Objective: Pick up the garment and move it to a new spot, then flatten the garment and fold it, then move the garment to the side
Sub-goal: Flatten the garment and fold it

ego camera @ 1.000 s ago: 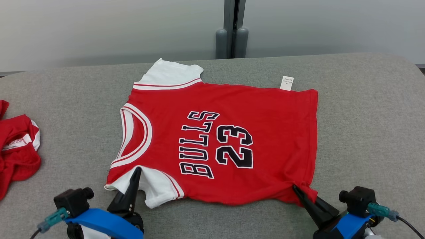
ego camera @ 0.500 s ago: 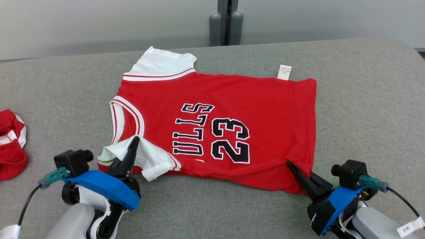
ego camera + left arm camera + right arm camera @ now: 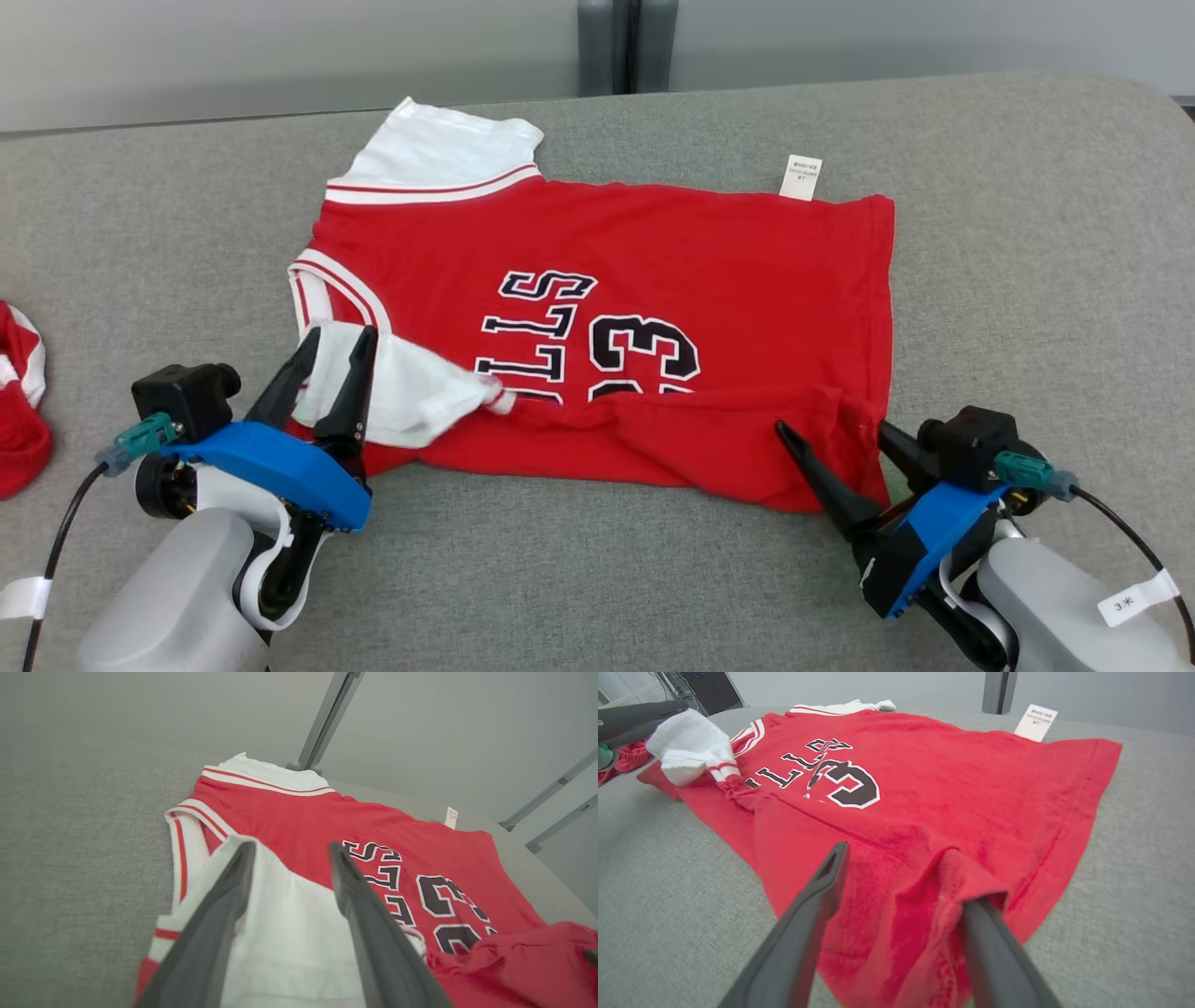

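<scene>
At the far left edge of the head view, a small red and white cloth (image 3: pixel 17 420) lies on the grey bench (image 3: pixel 1027 233). It is well apart from the shirt.

At the lower left is the left claw (image 3: pixel 341 334). Its two fingers stand apart. The near white sleeve (image 3: pixel 411 397) lies between them, flipped up over the red part. The fingers do not squeeze it.

In the middle lies the garment (image 3: pixel 672 233). It is a red shirt with black letters and the number 23. Its neck points to the left of the frame and its bottom edge to the right. The near side is folded up and hides the lower part of the letters and the number. A little white tag (image 3: pixel 802 177) sticks out at the far edge, toward the upper right.

At the lower right is the right claw (image 3: pixel 831 427). Its fingers are wide apart too. The red corner of the shirt sits bunched between them, and a bump of cloth touches one finger.
</scene>
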`<state>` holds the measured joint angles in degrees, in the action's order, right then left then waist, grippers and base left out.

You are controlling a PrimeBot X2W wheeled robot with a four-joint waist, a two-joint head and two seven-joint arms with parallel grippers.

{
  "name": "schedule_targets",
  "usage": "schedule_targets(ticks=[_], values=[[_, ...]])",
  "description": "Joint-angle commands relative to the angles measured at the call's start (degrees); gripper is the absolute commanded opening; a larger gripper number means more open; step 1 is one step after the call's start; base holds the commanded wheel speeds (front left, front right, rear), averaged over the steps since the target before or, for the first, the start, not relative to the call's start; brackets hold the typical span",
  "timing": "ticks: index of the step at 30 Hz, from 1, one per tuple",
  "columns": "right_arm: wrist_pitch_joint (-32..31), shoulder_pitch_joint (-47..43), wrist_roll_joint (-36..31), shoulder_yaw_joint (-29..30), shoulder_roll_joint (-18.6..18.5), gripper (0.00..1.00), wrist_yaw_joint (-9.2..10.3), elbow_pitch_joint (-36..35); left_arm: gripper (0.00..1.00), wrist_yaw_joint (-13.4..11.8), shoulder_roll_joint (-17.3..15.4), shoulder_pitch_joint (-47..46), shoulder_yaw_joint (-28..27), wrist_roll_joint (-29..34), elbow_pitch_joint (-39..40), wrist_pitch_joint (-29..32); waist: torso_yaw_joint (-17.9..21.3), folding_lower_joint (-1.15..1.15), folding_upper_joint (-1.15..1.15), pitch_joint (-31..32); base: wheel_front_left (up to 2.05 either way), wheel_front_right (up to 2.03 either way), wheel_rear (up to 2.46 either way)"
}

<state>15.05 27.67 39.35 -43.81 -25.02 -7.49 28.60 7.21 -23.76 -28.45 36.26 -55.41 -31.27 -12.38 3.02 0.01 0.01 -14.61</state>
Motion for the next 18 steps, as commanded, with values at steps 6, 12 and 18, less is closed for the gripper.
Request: schedule_targets(ticks=[6,12,18], values=[[0.16,-4.53,-3.38,3.07,-2.03,1.00,-0.01,-1.70,1.00,0.47,-0.62,0.99,0.68,-0.50,-1.98,-2.46,-0.55,-0.01,-0.01,2.13,0.00,0.00,0.00],[0.16,-9.81,-5.44,7.41,-4.07,1.00,-0.01,-4.03,1.00,0.47,-1.29,4.74,-1.68,0.76,-1.39,-2.84,-0.72,-0.01,-0.01,3.79,0.00,0.00,0.00],[0.17,-13.54,-7.75,11.80,-3.03,1.00,-0.01,-6.42,1.00,0.47,-0.94,9.58,-5.61,5.81,-0.20,-2.85,-0.44,-0.01,-0.01,4.31,0.00,0.00,0.00]])
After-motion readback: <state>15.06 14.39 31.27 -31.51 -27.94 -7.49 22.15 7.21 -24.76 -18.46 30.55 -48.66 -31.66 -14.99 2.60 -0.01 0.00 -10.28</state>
